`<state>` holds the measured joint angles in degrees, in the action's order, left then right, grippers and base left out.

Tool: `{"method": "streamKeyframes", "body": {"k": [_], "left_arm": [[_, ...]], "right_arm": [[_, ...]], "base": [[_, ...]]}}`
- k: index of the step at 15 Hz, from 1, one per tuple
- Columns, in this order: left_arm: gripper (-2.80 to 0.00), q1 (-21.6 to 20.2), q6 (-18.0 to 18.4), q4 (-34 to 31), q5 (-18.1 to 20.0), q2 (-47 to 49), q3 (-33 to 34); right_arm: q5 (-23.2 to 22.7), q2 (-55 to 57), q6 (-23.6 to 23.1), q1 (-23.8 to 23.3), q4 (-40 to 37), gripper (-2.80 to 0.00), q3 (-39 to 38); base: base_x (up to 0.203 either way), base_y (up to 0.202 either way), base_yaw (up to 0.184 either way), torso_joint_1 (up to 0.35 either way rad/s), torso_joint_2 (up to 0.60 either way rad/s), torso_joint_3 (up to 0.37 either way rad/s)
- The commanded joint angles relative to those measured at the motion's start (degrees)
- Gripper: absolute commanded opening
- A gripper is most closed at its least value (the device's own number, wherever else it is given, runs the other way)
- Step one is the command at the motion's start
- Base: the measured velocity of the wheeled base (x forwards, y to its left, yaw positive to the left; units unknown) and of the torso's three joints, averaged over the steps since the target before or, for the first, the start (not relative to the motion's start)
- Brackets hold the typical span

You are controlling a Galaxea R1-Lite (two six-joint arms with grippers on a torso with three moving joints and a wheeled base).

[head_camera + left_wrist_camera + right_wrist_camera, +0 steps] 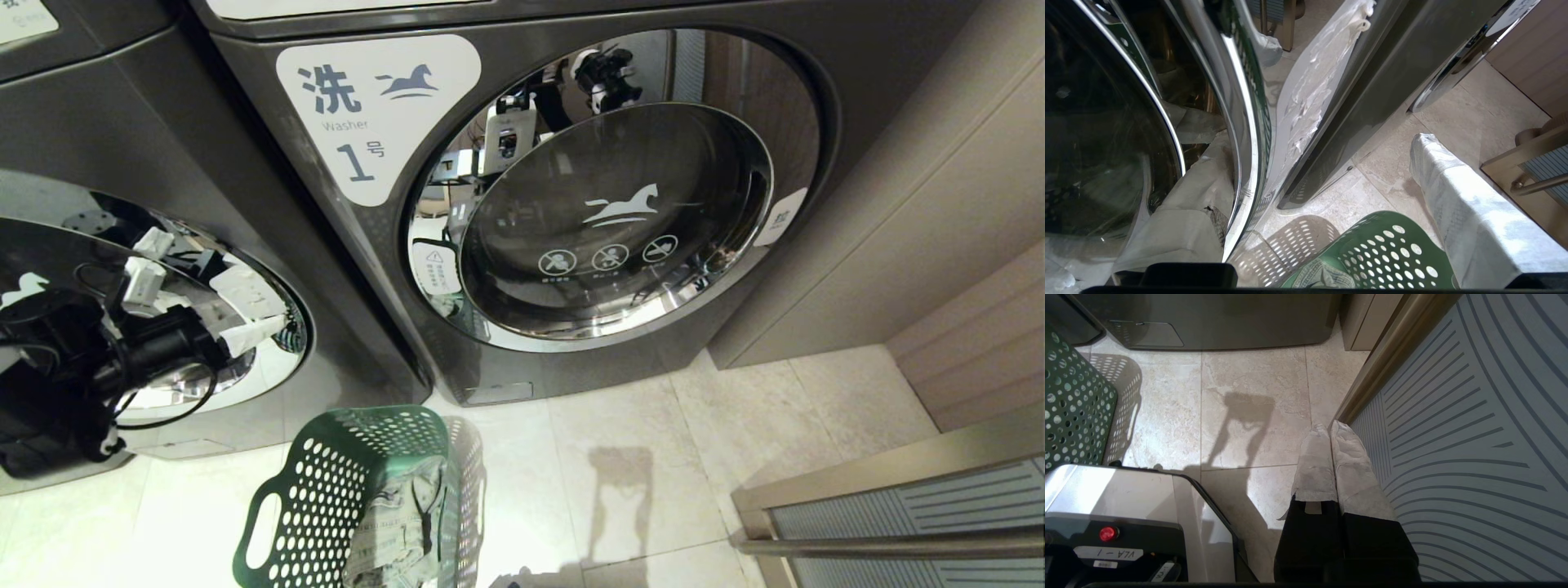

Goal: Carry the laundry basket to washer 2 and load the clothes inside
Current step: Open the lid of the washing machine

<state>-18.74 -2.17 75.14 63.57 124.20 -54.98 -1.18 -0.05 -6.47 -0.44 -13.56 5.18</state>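
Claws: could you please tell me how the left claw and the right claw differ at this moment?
The left claw is open, fingers wide apart; the right claw is shut, fingers pressed together. The left claw is raised at the left washer, by its door; the right claw is held higher, over the floor. Both have white-wrapped fingers and hold nothing.

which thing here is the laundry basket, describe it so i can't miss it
Find the grey washer labelled 1 with its chrome-rimmed door. On the pale tile floor below its left corner stands the laundry basket: dark green plastic, walls full of round holes, slot handle, crumpled clothes inside.
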Motion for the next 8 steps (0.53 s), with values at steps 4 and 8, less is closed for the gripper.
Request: {"method": "streamKeyframes", "body": {"k": [4,8], "left_arm": [[0.00,-0.1,0.0,2.9,3.4,0.0,1.9],[0.00,-0.2,-0.2,5.9,6.8,-0.2,4.6]], "right_arm": [[0.0,0.0,0.0,0.0,-0.1,-2.80,0.0],[0.0,0.0,-0.1,0.0,-0.1,-2.80,0.0]], "base": [[0.000,0.000,0.000,0.000,0.00,0.000],[0.000,0.000,0.000,0.000,0.00,0.000]]}}
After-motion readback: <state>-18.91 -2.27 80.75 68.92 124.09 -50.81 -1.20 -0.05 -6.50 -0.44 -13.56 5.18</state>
